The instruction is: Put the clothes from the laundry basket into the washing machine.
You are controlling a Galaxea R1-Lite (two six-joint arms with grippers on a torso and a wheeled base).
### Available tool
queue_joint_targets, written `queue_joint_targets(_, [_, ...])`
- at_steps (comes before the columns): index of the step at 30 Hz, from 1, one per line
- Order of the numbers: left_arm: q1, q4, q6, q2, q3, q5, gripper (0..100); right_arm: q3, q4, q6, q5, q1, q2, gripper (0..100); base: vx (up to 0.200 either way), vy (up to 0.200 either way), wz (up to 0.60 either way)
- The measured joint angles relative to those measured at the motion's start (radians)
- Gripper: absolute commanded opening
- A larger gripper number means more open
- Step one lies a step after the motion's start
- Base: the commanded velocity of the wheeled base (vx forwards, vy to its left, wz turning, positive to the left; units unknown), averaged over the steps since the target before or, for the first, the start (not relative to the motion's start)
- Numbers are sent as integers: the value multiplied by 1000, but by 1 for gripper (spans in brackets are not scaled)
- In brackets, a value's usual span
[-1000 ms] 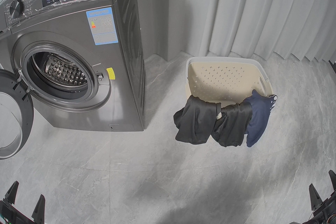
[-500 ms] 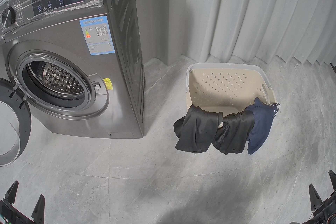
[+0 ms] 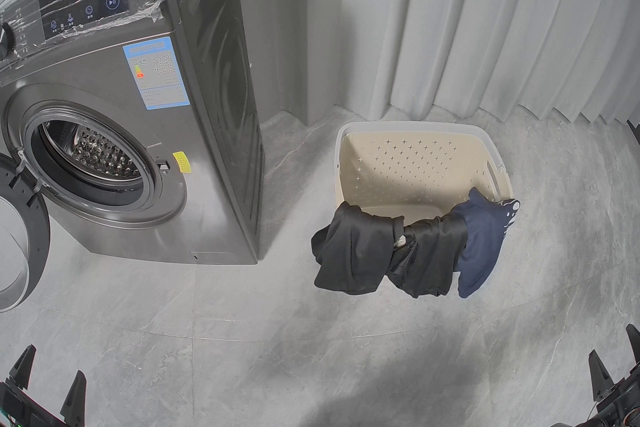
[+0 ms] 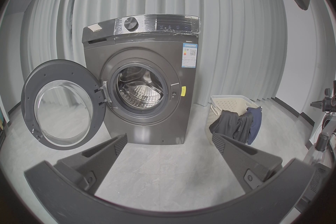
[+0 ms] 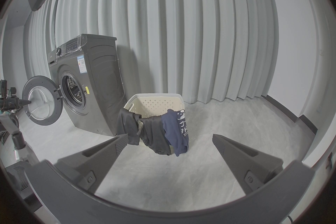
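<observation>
Since the earlier frames the whole head view has slid, so the washing machine (image 3: 133,135) and the laundry basket (image 3: 413,129) sit further left in the frame. That is the camera turning, not the things moving. Both claws keep their places at the bottom corners.

The left gripper (image 3: 52,369) is at the lower left, its two fingers spread apart and holding nothing. The right gripper (image 3: 612,347), at the lower right edge, is likewise spread wide and empty. Both are well apart from the basket.

The clothes hang over the basket's near rim at centre right: a black garment (image 3: 353,248) on the left, a second black garment (image 3: 430,255) beside it, and a navy garment (image 3: 481,235) on the right.

The machine fills the upper left, with its round door (image 3: 20,248) swung open at the left edge and the drum (image 3: 100,151) showing. A pale curtain (image 3: 467,15) hangs behind, above a grey tiled floor (image 3: 267,341).
</observation>
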Motion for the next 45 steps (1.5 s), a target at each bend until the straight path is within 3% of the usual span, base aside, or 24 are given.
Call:
queue_joint_targets(11, [0,0,0,0,0,0,100,0,0,0,0,0,0,100,0,-200,0])
queue_joint_targets(45, [0,0,0,0,0,0,100,0,0,0,0,0,0,100,0,-35,0])
